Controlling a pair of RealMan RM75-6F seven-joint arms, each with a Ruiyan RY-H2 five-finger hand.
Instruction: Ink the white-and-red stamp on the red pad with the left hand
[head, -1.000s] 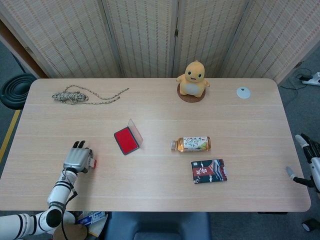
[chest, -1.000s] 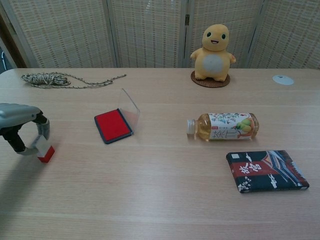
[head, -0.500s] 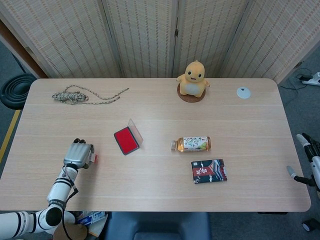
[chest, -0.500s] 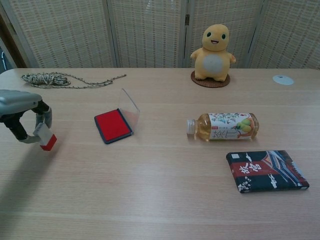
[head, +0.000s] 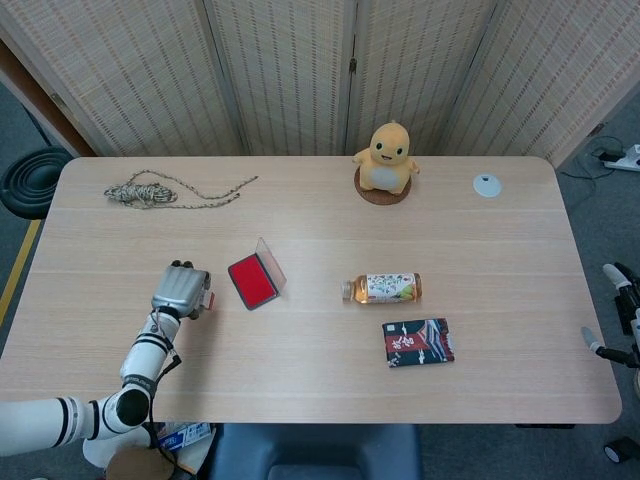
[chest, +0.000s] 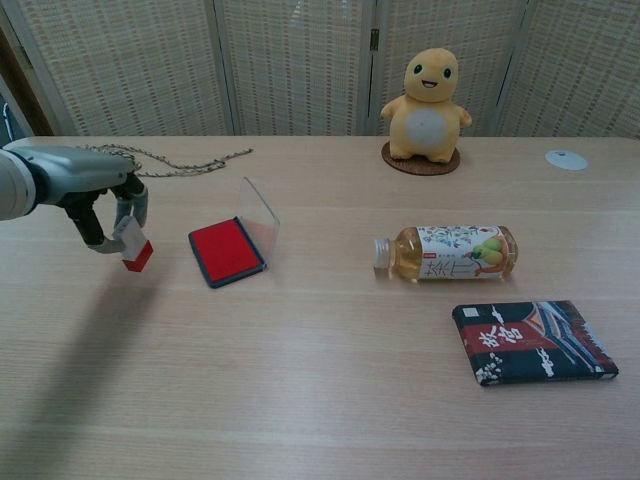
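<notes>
Carrying the stamp (chest: 133, 246) pinched in our left hand (chest: 110, 212), we hold it clear of the table (chest: 330, 400), red end down and tilted, just to the left of the red pad (chest: 226, 251). The fingers are curled around its white body; the red base pokes out below them, seen best from the chest camera. From the head camera the hand (head: 182, 291) covers most of the stamp, with only a sliver of red at its edge.

The pad lies open, its clear lid (chest: 260, 218) standing up along the far right side. Our right hand (head: 622, 315) hangs off the table's right edge, fingers apart and holding nothing.

Risks from here, as we judge them: the stamp's tilt could bring only one edge down on the ink, leaving a patchy face. Overshooting to the right could knock the upright lid and shove the light pad across the wood. A loose pinch could let the stamp twist on contact.

Farther off sit a drink bottle (chest: 447, 252), a dark packet (chest: 532, 341), a yellow plush toy (chest: 427, 106) and a coil of rope (head: 148, 190).
</notes>
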